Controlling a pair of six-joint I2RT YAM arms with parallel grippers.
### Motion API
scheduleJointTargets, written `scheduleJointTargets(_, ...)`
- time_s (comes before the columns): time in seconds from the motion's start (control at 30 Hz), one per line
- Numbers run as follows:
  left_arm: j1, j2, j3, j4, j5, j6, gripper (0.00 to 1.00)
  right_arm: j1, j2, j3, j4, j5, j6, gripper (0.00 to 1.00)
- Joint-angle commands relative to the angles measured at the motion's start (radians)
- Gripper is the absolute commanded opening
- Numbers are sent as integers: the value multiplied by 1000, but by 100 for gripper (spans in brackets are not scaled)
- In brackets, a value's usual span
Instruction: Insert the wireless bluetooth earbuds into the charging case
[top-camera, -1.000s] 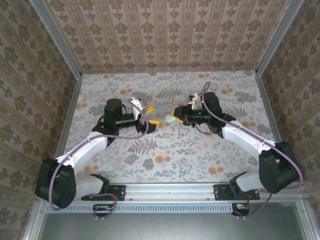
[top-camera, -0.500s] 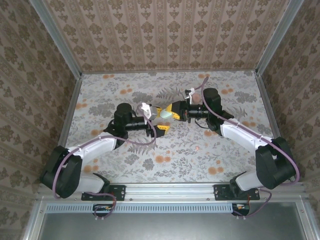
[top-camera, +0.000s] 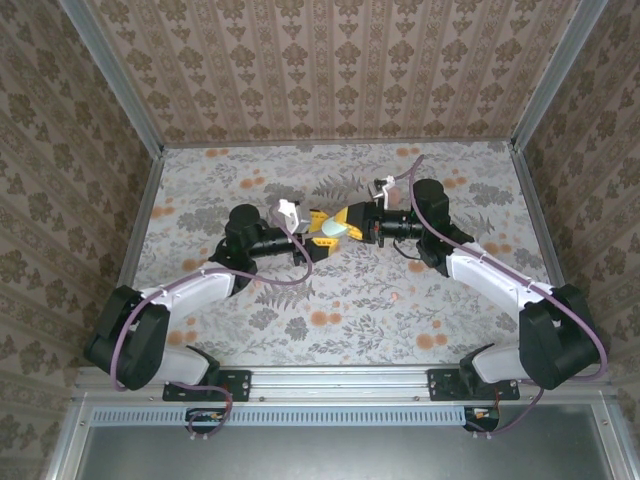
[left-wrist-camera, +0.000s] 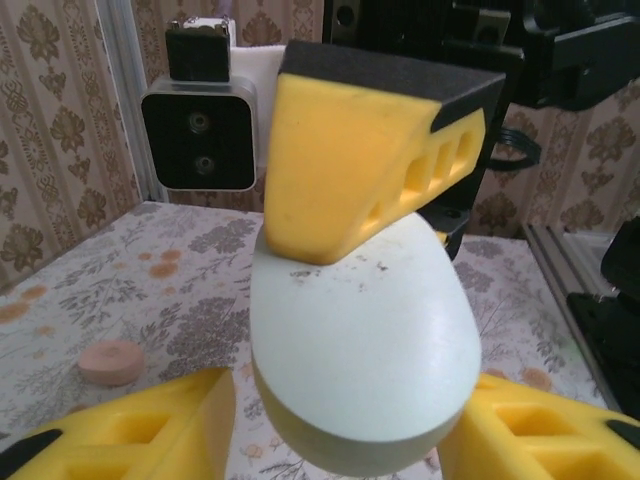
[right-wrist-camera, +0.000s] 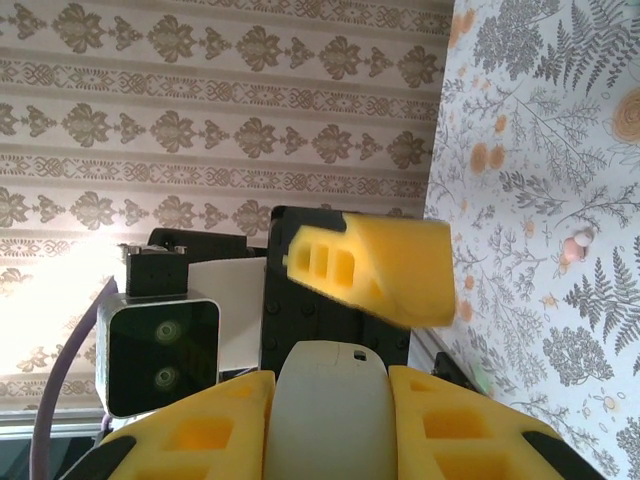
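Because the pale mint-white, rounded plastic charging case (left-wrist-camera: 360, 340) hangs above the middle of the floral-print table (top-camera: 440, 330), pinched across its sides by the right gripper (right-wrist-camera: 330, 372), a slip is the risk. Its smooth shell could squirt free if that grip eases before the left gripper (left-wrist-camera: 340, 400), spread wide around it with a gap showing, clamps. Its long axis runs along the right fingers, rounded end toward the left wrist. A small round pink disc (left-wrist-camera: 112, 360) lies flat on the table, well apart.
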Motion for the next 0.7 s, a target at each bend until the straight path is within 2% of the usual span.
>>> scheduleJointTargets(0.0, 9, 6, -1, 90, 23, -49, 43, 0, -22, -10, 14, -20, 11, 20)
scheduleJointTargets(0.1, 9, 14, 0, 105, 28, -64, 35, 1, -22, -13, 14, -17, 11, 20)
scheduleJointTargets(0.17, 9, 14, -3, 111, 23, -69, 34, 0, -23, -19, 14, -12, 13, 20)
scheduleJointTargets(0.33, 11, 11, -13, 134, 5, -83, 46, 0, -27, -37, 29, 23, 29, 20)
scheduleJointTargets(0.43, 11, 17, -13, 155, 6, -97, 50, 2, -27, -57, 70, 64, 62, 20)
scheduleJointTargets(0.6, 9, 25, -4, 149, 20, -104, 49, 1, -10, -84, 160, 79, 124, 20)
scheduleJointTargets(0.67, 8, 27, -4, 141, 14, -100, 53, 1, -11, -89, 167, 86, 131, 20)
